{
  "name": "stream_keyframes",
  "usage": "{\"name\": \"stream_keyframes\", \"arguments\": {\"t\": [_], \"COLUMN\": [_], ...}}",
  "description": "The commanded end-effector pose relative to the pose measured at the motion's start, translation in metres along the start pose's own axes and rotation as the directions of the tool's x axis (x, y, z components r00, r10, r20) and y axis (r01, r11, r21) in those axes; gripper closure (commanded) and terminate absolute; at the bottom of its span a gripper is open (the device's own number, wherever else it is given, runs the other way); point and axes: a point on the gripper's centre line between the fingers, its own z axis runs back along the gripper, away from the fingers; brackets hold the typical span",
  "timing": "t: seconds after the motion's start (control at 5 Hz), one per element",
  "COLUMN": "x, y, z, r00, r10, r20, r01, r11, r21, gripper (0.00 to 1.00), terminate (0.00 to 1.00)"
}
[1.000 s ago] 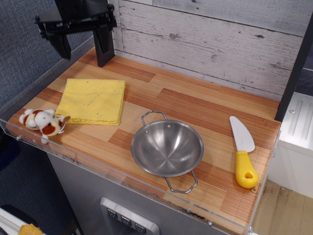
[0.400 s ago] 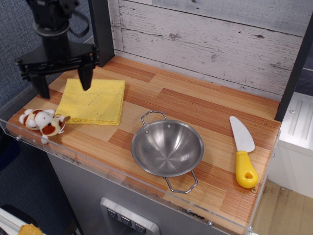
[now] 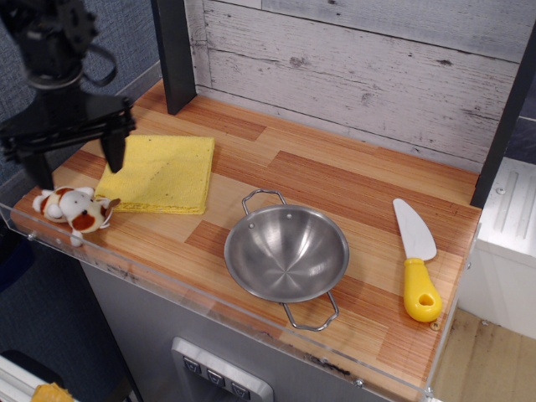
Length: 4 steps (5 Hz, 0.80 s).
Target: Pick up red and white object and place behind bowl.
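Hovering: black gripper (image 3: 75,164), fingers spread, above soft plush toy (image 3: 72,209).

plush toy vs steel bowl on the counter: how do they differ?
Size: the plush toy is much smaller than the bowl.
Look: the plush toy is soft, white with reddish-brown patches; the bowl is shiny bare metal with two wire loop handles.
Place: the plush toy lies at the counter's front left corner, right under the open gripper; the bowl sits upright and empty near the front middle.
Shared: both rest on the wooden counter, untouched.
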Motion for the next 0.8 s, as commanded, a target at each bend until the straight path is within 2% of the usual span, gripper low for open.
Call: {"name": "stream_keyframes", "arguments": {"t": [0.0,0.4,0.6], "x": [0.008,-0.008,-0.009], "y": [0.02,0.025,0.023], "z": [-0.003,-0.023,-0.029], "r00": [0.999,1.0,1.0], "r10": [0.022,0.017,0.008], "r20": [0.047,0.019,0.004], "r01": [-0.024,-0.018,-0.009], "r11": [0.999,0.997,0.997], "r21": [0.032,0.073,0.083], "gripper": [0.0,0.0,0.0], "terminate": [0.0,0.0,0.0]}}
